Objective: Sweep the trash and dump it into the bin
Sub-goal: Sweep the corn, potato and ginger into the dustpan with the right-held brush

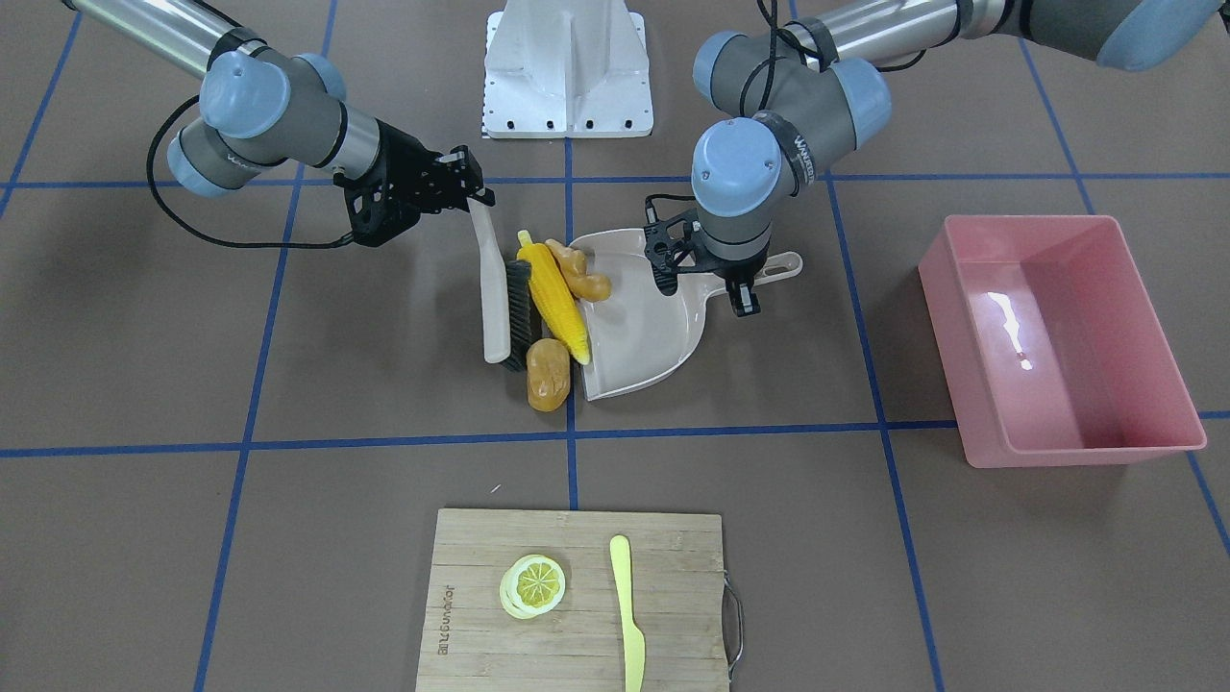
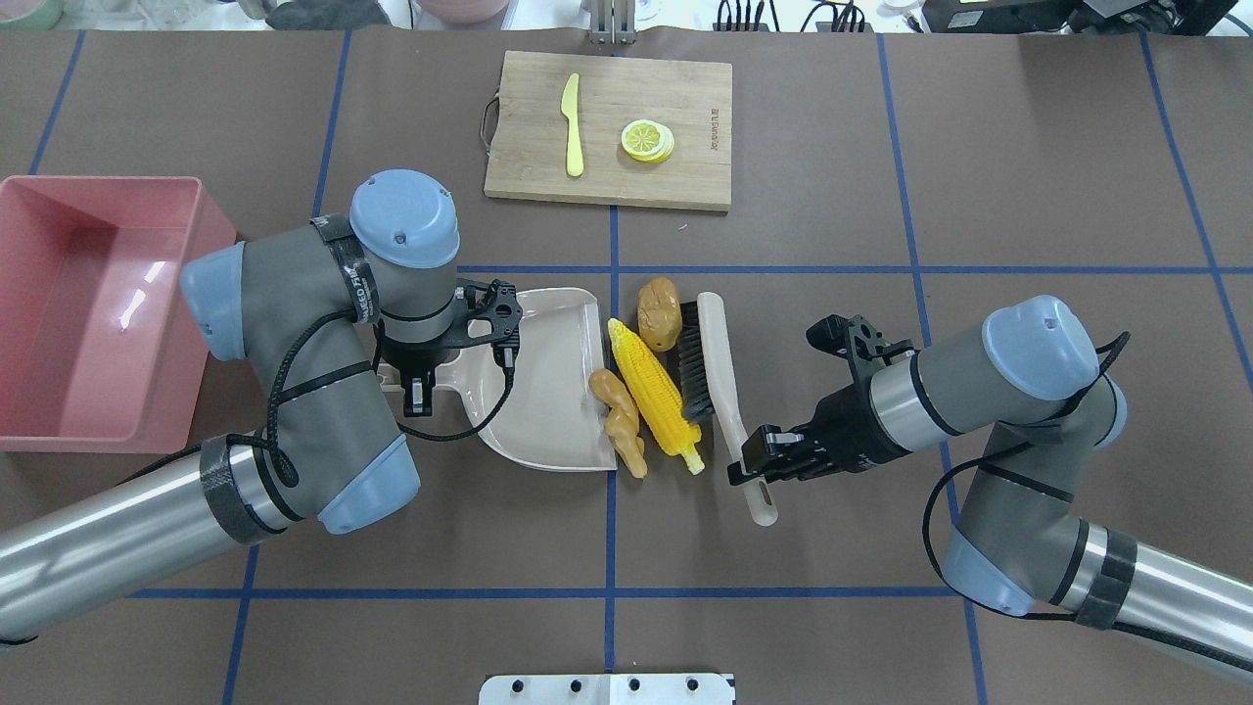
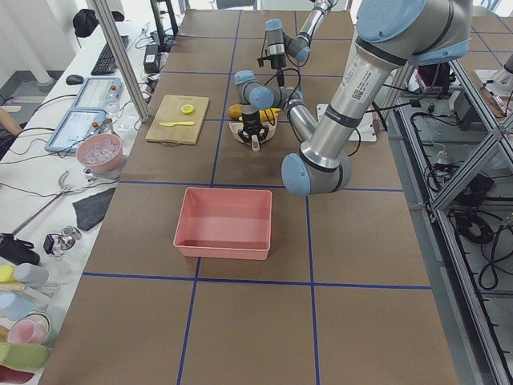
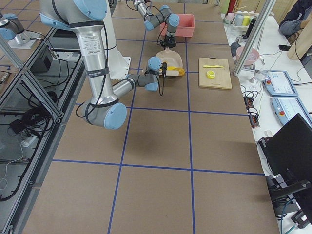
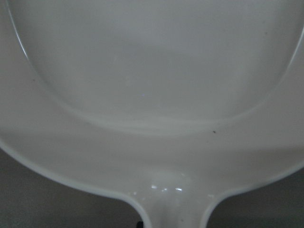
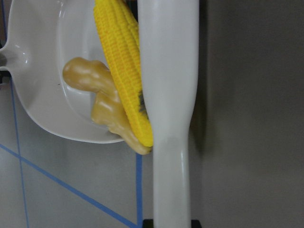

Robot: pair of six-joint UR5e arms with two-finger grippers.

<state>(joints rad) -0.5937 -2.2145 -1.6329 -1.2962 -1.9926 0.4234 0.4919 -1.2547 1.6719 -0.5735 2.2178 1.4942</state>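
Right end effector point(image 2: 759, 460) clamped on brush point(image 2: 712, 352) handle, bristles down on table point(image 2: 881, 147). Corn point(image 2: 656, 397) lies lengthwise along bristles, touching them. Ginger point(image 2: 622, 421) on corn's other side, partly over dustpan point(image 2: 543, 401) lip. Potato point(image 2: 659, 313) on table at corn's far tip, just outside pan mouth, next to brush end. Left end effector point(image 2: 416, 387) prob. closed on dustpan handle; wrist hides most of the grip. Bin point(image 2: 98, 186) well apart, on robot's left.
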